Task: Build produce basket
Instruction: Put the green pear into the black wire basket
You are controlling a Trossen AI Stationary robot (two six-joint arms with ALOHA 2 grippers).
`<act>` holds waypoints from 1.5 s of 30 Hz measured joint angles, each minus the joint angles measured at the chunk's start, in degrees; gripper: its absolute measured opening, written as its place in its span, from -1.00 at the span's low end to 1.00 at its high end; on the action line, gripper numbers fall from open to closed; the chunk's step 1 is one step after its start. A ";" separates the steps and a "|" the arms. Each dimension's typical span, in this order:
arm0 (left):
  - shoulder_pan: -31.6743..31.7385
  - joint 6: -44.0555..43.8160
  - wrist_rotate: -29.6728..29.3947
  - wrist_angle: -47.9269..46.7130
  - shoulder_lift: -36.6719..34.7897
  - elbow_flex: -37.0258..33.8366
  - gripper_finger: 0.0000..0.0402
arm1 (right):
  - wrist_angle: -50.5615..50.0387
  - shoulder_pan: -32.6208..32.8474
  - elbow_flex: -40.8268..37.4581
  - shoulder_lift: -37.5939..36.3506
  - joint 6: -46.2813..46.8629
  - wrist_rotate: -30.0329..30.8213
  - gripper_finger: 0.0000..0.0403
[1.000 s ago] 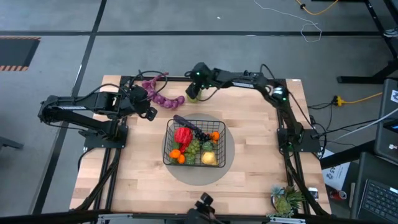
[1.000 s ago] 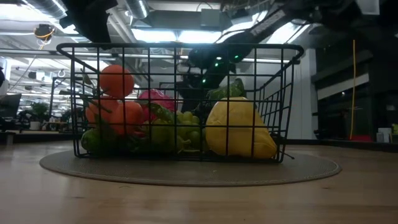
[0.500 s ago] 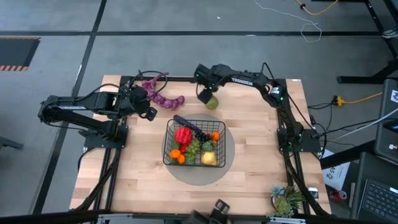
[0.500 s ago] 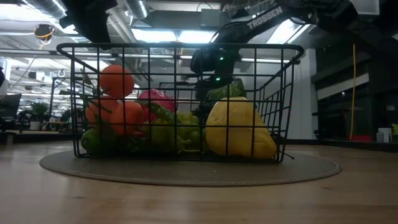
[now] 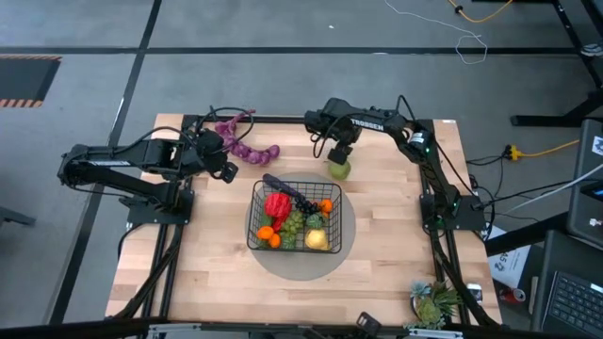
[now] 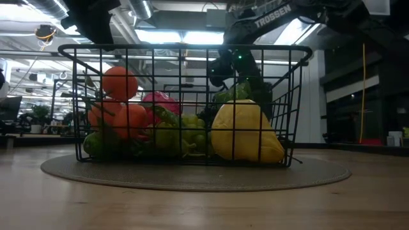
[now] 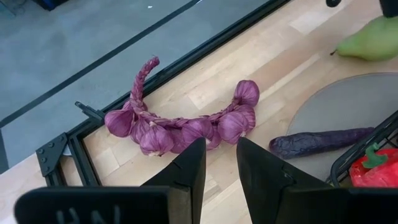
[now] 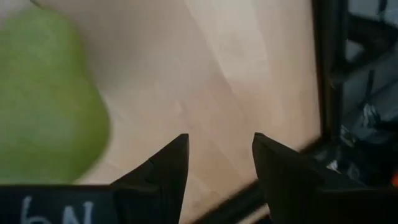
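The black wire basket (image 5: 254, 209) stands on a round grey mat (image 5: 345, 237) mid-table. It holds a red pepper (image 5: 277, 205), oranges, green grapes and a yellow pear-shaped item. A dark purple long vegetable (image 7: 320, 142) lies by its far left corner. A green pear (image 5: 338, 170) lies on the table at the mat's far edge. My right gripper (image 5: 339, 153) is open just beyond the pear, which shows beside its fingers (image 8: 43, 99), not between them. The purple string (image 7: 180, 127) lies at the far left. My left gripper (image 5: 227, 170) hovers near it, slightly open and empty. My right gripper has nothing between its open fingers. The pear lies off the outer side of one finger (image 8: 158, 171). I cannot tell whether that finger touches the pear.
A spiky green potted plant (image 5: 433, 301) stands at the near right corner. Bare wood lies left and near of the mat. The table's black frame rail (image 7: 205, 46) runs along the far edge behind the purple string.
My right gripper has gone from the far edge toward the table's right and near side, toward the basket. The pear has gone along with it and now lies at the mat's far edge.
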 joint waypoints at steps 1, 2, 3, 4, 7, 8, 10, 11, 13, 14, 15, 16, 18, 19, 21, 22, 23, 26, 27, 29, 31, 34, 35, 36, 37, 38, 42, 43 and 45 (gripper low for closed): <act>0.01 0.00 0.00 0.00 0.00 -0.01 -0.57 | -0.07 0.00 0.00 -0.14 0.61 0.40 -0.11; 0.00 0.00 0.00 -0.02 0.00 -0.01 -0.57 | 0.41 0.00 0.00 -0.25 1.13 0.53 -0.11; -0.01 0.00 0.00 -0.02 0.00 0.00 -0.57 | 1.00 0.00 0.00 -0.44 1.04 0.57 -0.11; 0.01 0.00 0.00 -0.02 0.00 0.01 -0.57 | 1.75 0.04 0.00 -0.75 0.37 0.55 -0.11; 0.01 0.02 -0.02 -0.02 0.00 -0.01 -0.57 | 5.82 0.54 -0.01 -1.72 -0.92 -0.63 -0.11; -0.01 0.08 -0.02 -0.06 0.00 0.01 -0.57 | 8.08 0.76 -0.02 -1.98 -1.71 -2.50 -0.11; 0.01 0.45 -0.05 -0.05 0.00 -0.01 -0.57 | 13.05 1.35 -0.02 -2.37 -3.87 -7.97 -0.11; 0.00 0.45 -0.17 -0.08 0.00 -0.01 -0.57 | 15.38 1.75 -0.02 -2.37 -5.47 -11.35 -0.11; 0.01 0.46 -0.22 -0.07 0.00 -0.01 -0.57 | 19.38 2.80 -0.12 -2.35 -8.35 -17.49 -0.11; 0.01 0.46 -0.22 -0.09 0.00 -0.01 -0.57 | 21.70 3.48 -0.58 -2.35 -9.59 -19.66 -0.11; 0.01 0.46 -0.24 -0.09 0.00 -0.01 -0.57 | 23.73 4.14 -1.22 -2.35 -10.86 -21.11 -0.11; -0.02 0.46 -0.24 -0.07 0.00 -0.01 -0.57 | 25.11 4.81 -2.01 -2.33 -11.92 -21.81 -0.11; 0.01 0.46 -0.26 -0.07 0.00 -0.01 -0.57 | 26.56 6.13 -4.06 -2.25 -12.64 -22.01 -0.11; 0.01 0.46 -0.28 -0.06 0.00 -0.01 -0.57 | 26.90 6.69 -5.02 -2.24 -13.00 -22.06 -0.11; 0.01 0.46 -0.31 -0.08 0.00 -0.01 -0.57 | 26.78 7.60 -7.20 -2.35 -13.96 -22.08 -0.11; -0.01 0.46 -0.33 -0.05 0.00 -0.01 -0.57 | 25.89 7.95 -8.39 -2.31 -14.00 -21.76 -0.11; 0.00 0.46 -0.33 -0.07 0.00 0.00 -0.57 | 24.65 8.21 -9.33 -2.12 -13.96 -21.48 -0.11; 0.00 0.46 -0.39 -0.07 0.00 -0.01 -0.57 | 20.24 8.49 -11.35 -2.28 -12.38 -15.35 -0.11; 0.00 0.46 -0.39 -0.05 0.00 -0.01 -0.57 | 19.04 8.47 -11.97 -2.47 -11.20 -12.19 -0.11; 0.01 0.46 -0.56 -0.03 0.00 -0.01 -0.57 | 17.65 8.25 -12.57 -2.64 -9.27 -7.39 -0.11; 0.01 0.46 -0.68 -0.02 0.01 0.00 -0.57 | 17.36 7.83 -12.58 -3.17 -8.88 -5.97 -0.11; 0.00 0.46 -0.72 0.00 0.02 -0.01 -0.57 | 14.80 7.50 -12.52 -3.87 -8.93 -6.19 -0.11; 0.00 0.46 -0.74 0.00 0.00 -0.01 -0.57 | 13.60 7.44 -12.55 -3.95 -8.89 -6.26 -0.11; 0.01 0.46 -0.73 0.00 0.00 0.00 -0.57 | 12.09 7.32 -12.56 -4.14 -8.91 -6.13 -0.11; 0.01 0.46 -0.72 -0.01 0.01 -0.01 -0.57 | 10.40 7.17 -12.57 -4.61 -8.88 -5.77 -0.11; 0.00 0.46 -0.72 -0.01 0.00 -0.01 -0.57 | 8.70 7.05 -12.56 -5.20 -8.62 -5.03 -0.11; 0.01 0.46 -0.72 -0.01 0.00 -0.01 -0.57 | 4.52 6.34 -14.00 -8.76 -5.21 -2.43 -0.11; -0.01 0.46 -0.71 0.00 0.01 0.00 -0.57 | 4.22 6.16 -15.10 -10.23 -4.47 -2.42 -0.11; 0.01 0.46 -0.72 -0.01 0.00 -0.01 -0.57 | 4.41 5.92 -17.89 -13.82 -2.95 -2.51 -0.11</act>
